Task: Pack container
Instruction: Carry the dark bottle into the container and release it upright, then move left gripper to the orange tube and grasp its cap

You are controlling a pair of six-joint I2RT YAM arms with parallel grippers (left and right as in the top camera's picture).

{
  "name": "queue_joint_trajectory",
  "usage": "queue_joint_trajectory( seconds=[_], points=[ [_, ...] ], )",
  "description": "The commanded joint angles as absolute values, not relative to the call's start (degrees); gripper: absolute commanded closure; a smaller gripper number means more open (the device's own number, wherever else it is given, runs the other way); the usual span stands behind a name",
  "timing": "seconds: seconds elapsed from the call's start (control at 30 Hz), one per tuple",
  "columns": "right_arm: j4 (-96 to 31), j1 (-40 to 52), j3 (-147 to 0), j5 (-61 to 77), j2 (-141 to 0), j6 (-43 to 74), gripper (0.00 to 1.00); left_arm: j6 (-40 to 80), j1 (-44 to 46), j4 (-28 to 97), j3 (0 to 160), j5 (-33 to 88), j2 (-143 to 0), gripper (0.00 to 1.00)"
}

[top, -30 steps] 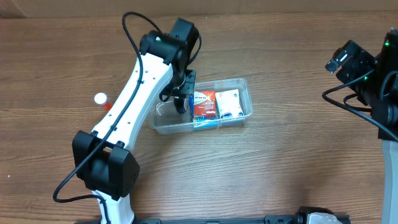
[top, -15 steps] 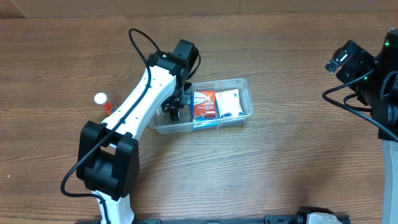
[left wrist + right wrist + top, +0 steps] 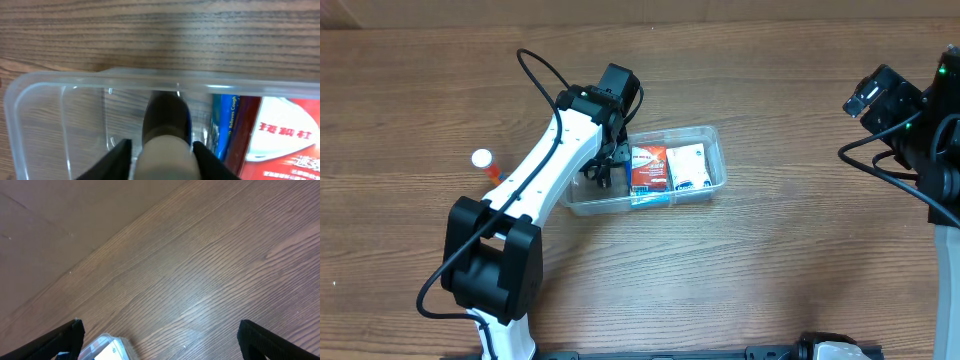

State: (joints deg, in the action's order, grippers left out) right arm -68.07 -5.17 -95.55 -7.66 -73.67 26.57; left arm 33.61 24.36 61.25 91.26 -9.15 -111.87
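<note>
The clear plastic container (image 3: pixel 710 135) lies at the table's middle and holds a red-and-white box (image 3: pixel 648 168) and a white-and-blue box (image 3: pixel 688 166). My left gripper (image 3: pixel 604 168) reaches into the container's left end. In the left wrist view its fingers (image 3: pixel 162 160) are opening around the pale cap of a dark bottle (image 3: pixel 166 117), which stands inside the container (image 3: pixel 55 80) beside the red box (image 3: pixel 285 135). My right gripper (image 3: pixel 160 335) is open and empty, well above the table at the far right; a corner of the container (image 3: pixel 105 347) shows below it.
A small orange bottle with a white cap (image 3: pixel 483 161) lies on the wooden table left of the left arm. The right arm (image 3: pixel 910 120) stays at the right edge.
The left arm has lowered and drawn its gripper a little to the left inside the container's left end. The right arm has not moved.
</note>
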Motion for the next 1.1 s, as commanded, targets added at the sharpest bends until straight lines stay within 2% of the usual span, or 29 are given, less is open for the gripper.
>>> queue_joint_trajectory(
  seconds=[0.0, 0.13, 0.33, 0.47, 0.67, 0.8, 1.07],
  points=[
    [-67.6, -5.3, -95.8, -7.4, -73.7, 26.6, 0.00, 34.7, 24.4, 62.1, 90.0, -9.0, -111.9, 0.53],
    [-67.7, -5.3, -95.8, -7.4, -73.7, 26.6, 0.00, 34.7, 24.4, 63.8, 90.2, -8.9, -111.9, 0.46],
    [-67.7, -5.3, -95.8, -7.4, -73.7, 26.6, 0.00, 31.4, 24.4, 67.8, 93.5, -4.5, -111.6, 0.54],
    [-67.7, -5.3, -95.8, -7.4, -73.7, 26.6, 0.00, 29.6, 24.4, 74.1, 102.3, -4.3, -111.5, 0.53],
    [-67.7, -5.3, -95.8, -7.4, -73.7, 26.6, 0.00, 28.7, 23.6, 87.2, 118.7, -9.1, -111.5, 0.41],
    [-67.7, -5.3, -95.8, -7.4, -73.7, 26.6, 0.00, 28.7, 19.0, 96.7, 125.4, -14.6, -111.4, 0.36],
    [-67.7, -5.3, -95.8, -7.4, -73.7, 26.6, 0.00, 20.9, -0.6, 96.8, 125.1, -5.8, -110.1, 0.36]
  ],
)
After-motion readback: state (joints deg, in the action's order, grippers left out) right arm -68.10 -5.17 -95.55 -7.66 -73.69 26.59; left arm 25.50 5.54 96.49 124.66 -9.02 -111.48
